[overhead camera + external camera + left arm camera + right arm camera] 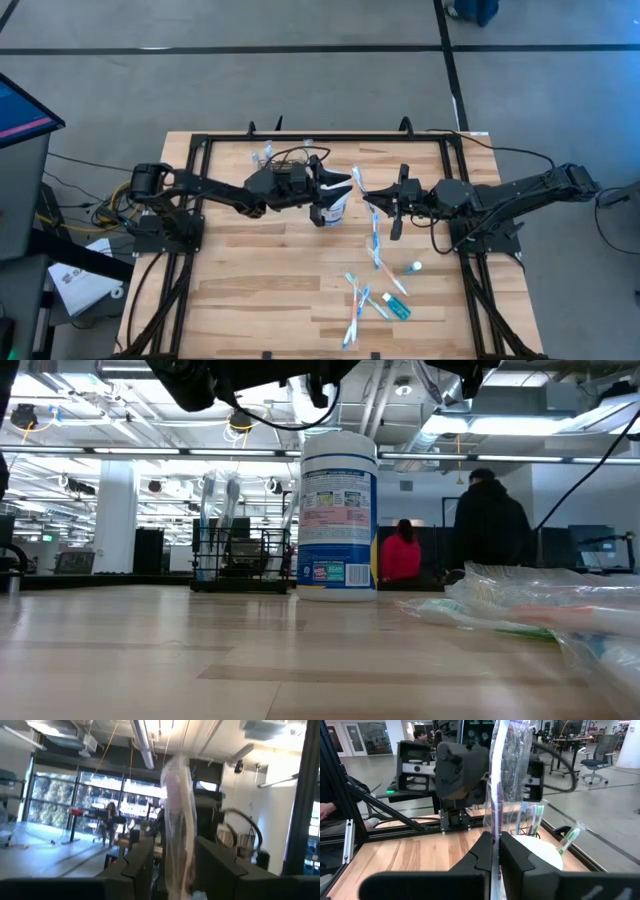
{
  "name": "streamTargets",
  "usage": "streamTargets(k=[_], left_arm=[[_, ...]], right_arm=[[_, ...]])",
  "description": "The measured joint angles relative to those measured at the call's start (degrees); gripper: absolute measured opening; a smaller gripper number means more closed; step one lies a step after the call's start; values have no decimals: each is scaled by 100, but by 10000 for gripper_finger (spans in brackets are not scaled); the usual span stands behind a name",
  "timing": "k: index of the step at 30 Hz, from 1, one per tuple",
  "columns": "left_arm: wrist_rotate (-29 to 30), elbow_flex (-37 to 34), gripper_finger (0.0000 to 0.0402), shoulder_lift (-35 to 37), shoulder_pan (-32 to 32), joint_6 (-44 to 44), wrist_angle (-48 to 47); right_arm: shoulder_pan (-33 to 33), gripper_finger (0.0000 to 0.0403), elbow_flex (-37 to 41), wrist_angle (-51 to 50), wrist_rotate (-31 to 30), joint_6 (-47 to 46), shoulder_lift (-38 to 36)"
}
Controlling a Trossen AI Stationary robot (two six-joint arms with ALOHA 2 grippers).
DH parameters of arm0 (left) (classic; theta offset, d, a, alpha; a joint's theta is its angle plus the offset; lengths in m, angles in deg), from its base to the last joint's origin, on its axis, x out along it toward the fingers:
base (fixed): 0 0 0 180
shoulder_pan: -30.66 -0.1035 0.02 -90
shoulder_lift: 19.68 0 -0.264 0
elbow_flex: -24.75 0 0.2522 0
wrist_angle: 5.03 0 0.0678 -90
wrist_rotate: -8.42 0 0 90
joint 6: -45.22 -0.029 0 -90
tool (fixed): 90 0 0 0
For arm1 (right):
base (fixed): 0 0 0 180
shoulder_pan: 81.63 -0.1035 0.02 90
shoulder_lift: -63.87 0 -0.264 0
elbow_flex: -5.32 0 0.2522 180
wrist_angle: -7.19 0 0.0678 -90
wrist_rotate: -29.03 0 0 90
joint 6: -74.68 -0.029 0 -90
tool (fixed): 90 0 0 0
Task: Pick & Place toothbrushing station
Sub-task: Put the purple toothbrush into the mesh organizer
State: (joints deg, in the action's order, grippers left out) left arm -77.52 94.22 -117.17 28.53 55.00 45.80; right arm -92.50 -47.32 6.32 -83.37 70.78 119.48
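The toothbrushing station, a black wire-mesh rack [285, 160] [240, 558] holding several toothbrushes, stands on the table at the far middle. A white lidded tub [336, 208] [338, 515] stands next to it. My right gripper [372, 196] [496, 851] is shut on a plastic-wrapped toothbrush [509, 765] [358, 183] to the right of the tub. My left gripper [335, 186] [175, 865] faces it, open, with its fingertips close to the same package [178, 805]. I cannot tell whether a left finger touches it. My right gripper pinches the wrapped toothbrush between its two fingers at the package's thin edge [494, 836], near one end. The fingers come level from the table's right side. The package is lifted clear of the table and stands in front of my left gripper.
Several more wrapped toothbrushes [370, 295] [540, 605] lie on the table's near right part, with a small tube [414, 268] beside them. A black frame rail [330, 137] runs along the far edge. People show in the room beyond.
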Motion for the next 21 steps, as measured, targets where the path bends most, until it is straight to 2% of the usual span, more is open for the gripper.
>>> streamTargets(k=[18, 21], left_arm=[[-5, 284, 136, -194, -17, 17, -76], [-155, 316, 136, -194, -14, 62, -74]], right_arm=[[0, 10, 4, -21, 0, 91, -2], [0, 10, 4, -20, 0, 90, -2]])
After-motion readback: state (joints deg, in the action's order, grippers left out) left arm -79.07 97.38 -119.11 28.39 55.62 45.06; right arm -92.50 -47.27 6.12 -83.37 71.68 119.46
